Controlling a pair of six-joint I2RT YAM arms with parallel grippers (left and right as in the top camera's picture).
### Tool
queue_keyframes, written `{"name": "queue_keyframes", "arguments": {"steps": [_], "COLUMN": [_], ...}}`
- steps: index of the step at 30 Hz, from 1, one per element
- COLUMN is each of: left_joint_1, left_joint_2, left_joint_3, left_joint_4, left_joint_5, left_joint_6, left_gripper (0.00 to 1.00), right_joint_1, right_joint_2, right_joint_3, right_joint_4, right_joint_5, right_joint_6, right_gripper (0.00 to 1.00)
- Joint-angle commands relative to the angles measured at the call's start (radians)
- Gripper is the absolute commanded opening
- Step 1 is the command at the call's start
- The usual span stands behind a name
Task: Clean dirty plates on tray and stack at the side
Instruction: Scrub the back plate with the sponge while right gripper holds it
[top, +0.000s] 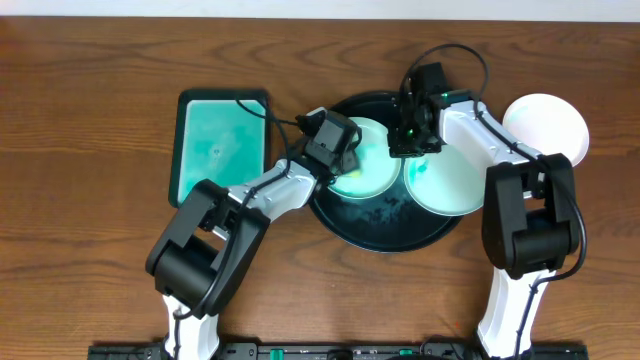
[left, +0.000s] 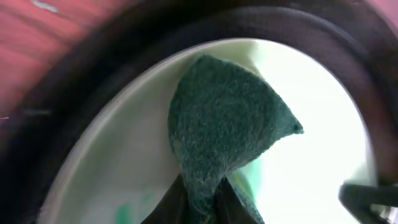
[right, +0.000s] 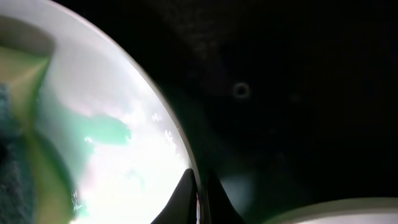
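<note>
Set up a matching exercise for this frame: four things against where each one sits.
1 sponge
2 plain white plate
3 teal dish
4 tray

A on the table, right of the tray
B on the table, left of the tray
C pinched in the left gripper
D under the mint plate and the smeared plate

Pairs: 1-C, 2-A, 3-B, 4-D

The overhead camera looks straight down on the brown wooden table (top: 100, 80), with the arm bases at the near edge. Both wrist cameras sit very close above one pale round plate (top: 378, 167), on the left in the round black tray (top: 385, 228).
</note>
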Motion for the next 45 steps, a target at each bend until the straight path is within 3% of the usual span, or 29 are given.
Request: {"name": "queue_keyframes", "arguments": {"steps": [1,10,13,18,20,28,33,41,45], "left_joint_1": [0.021,0.019,0.019,0.015,0.005,-0.048,-0.04,-0.034,-0.015], "left_joint_2": [0.027,-0.095,-0.145,-0.129,-0.103,-0.006,0.028,0.029,0.029], "left_joint_3": [-0.044,-0.038,-0.038,-0.038,-0.038,-0.038,-0.039,-0.039,-0.038], "left_joint_4": [-0.131,-0.164,-0.148,-0.072,-0.019,0.064,0.035,-0.064,-0.002], "left_joint_5": [-0.29,-0.341,-0.245,-0.008,0.06,0.111,0.016,-0.42,-0.457], "left_joint_6": [0.108,0.153,0.123,-0.047,-0.05,-0.05,-0.01,0.293,0.404], "left_gripper": [0.07,0.07,0.07,0.07,0.07,0.07,0.07,0.07,0.07], "right_joint_1": [-0.005,-0.005,-0.005,-0.005,-0.005,-0.005,-0.005,-0.006,-0.005], "right_joint_2": [-0.018,-0.018,-0.018,-0.018,-0.018,-0.018,-0.018,-0.018,-0.018], "right_joint_3": [0.006,0.006,0.006,0.006,0.006,0.006,0.006,0.006,0.006], "right_joint_4": [0.006,0.006,0.007,0.008,0.008,0.01,0.009,0.01,0.005], "right_joint_5": [0.056,0.061,0.061,0.061,0.061,0.061,0.06,0.06,0.061], "right_joint_6": [0.029,0.029,0.029,0.029,0.029,0.029,0.029,0.029,0.026], "right_gripper": [0.02,0.02,0.02,0.02,0.01,0.02,0.02,0.02,0.02]}}
